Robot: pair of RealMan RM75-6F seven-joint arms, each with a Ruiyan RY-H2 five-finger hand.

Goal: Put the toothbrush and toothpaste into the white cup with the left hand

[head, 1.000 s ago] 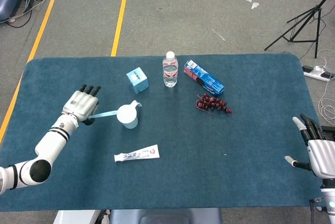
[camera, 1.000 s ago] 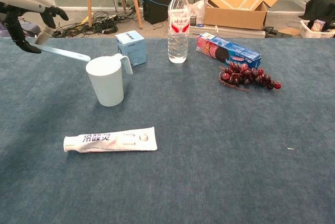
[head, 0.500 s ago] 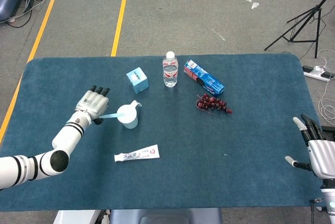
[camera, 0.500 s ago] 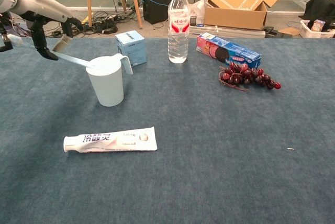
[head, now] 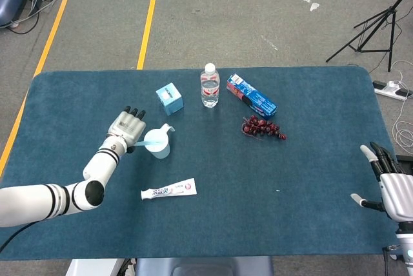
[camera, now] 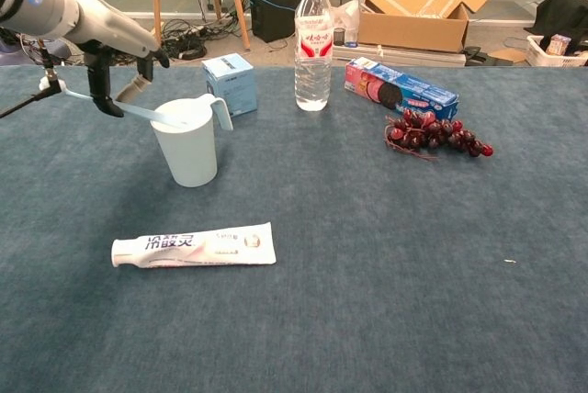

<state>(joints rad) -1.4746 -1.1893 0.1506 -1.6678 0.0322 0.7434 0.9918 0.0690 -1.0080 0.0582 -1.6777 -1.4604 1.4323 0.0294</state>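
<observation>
Overhead footage is showing both hands at once, which the chest camera is not doing. From the head view, the left hand (head: 128, 125) is hovering just beside the white cup (head: 157, 142), its fingers curled round the pale blue toothbrush (head: 143, 142), whose far end is reaching over the cup's mouth. The toothpaste (head: 168, 189) is lying flat on the blue table (head: 310, 179), nearer the robot than those fingers and well apart from them. The right hand (head: 389, 182) is hovering over the table's far right edge with its fingers spread and holding nothing. Beyond the left fingers a small blue box (head: 170, 98), a water bottle (head: 210, 86), a long snack box (head: 251, 95) and a bunch of grapes (head: 262, 128) are sitting in a loose row.

Chest-level, the camera is giving the side-on look that the overhead is lacking: the left hand (camera: 115, 62) is pinching the toothbrush (camera: 115, 102) at a downward slant, and the tip is dipping inside the rim of the white cup (camera: 186, 142). The toothpaste (camera: 194, 245) is lying in front of the cup, untouched. The right hand is falling outside this view.

Compared with a second ago, the left hand is closer to the cup, and the brush tip, then short of the rim, is now crossing it.
</observation>
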